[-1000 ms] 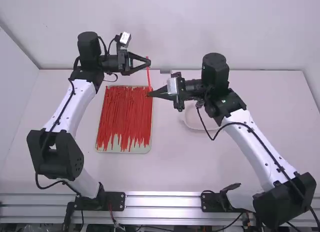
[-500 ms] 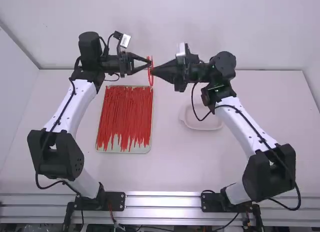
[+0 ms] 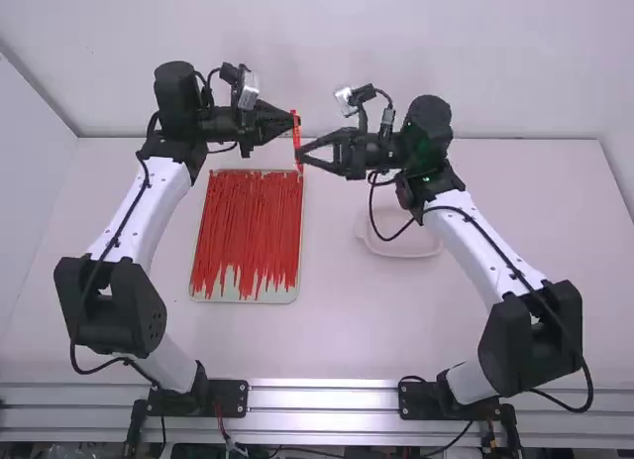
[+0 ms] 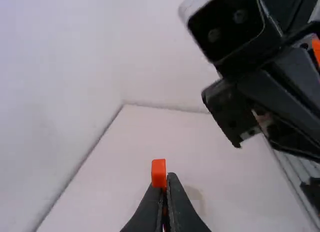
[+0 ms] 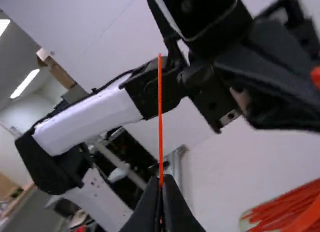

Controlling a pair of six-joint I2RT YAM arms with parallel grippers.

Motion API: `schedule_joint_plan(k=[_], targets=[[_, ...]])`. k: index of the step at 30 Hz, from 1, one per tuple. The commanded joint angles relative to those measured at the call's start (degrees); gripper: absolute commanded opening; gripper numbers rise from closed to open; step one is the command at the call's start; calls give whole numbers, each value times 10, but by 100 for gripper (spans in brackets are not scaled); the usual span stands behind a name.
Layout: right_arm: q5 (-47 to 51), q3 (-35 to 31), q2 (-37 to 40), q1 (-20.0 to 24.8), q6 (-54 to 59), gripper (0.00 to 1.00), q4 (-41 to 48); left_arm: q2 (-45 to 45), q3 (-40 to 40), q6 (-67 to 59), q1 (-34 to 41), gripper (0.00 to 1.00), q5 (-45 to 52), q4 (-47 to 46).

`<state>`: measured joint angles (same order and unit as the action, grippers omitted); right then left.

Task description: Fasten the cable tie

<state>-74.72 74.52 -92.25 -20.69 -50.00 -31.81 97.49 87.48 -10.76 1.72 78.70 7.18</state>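
A single red cable tie (image 3: 296, 142) hangs in the air above the far end of the tray, held between both grippers. My left gripper (image 3: 292, 125) is shut on its upper end; the square red head (image 4: 158, 171) sticks out past the closed fingertips of my left gripper (image 4: 163, 192). My right gripper (image 3: 300, 161) comes in from the right, just below, and is shut on the strap. The thin strap (image 5: 160, 117) rises straight from the closed tips of my right gripper (image 5: 161, 184) toward the left gripper behind it.
A tray (image 3: 294, 298) with several loose red cable ties (image 3: 248, 231) lies under and in front of the grippers. A white dish (image 3: 396, 243) sits on the table under the right arm. The back wall stands close behind.
Over the last second my right gripper moved a short way across at about the same height and turned its wrist. The tie went from bowed to straight. The left arm barely moved.
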Motion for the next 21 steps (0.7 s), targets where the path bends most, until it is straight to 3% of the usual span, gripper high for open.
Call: schedule_joint_plan(k=[1,12,21], targets=[[-18,12,-3,-7,-33,0,12,-1,13,-60,0,2,29,2],[-21,12,-3,-12,-109,0,13,-1,13,-117,-23,2,55,6],[-2,12,-3,-21,-54,0,85,-1,13,-89,-20,2,89,78]])
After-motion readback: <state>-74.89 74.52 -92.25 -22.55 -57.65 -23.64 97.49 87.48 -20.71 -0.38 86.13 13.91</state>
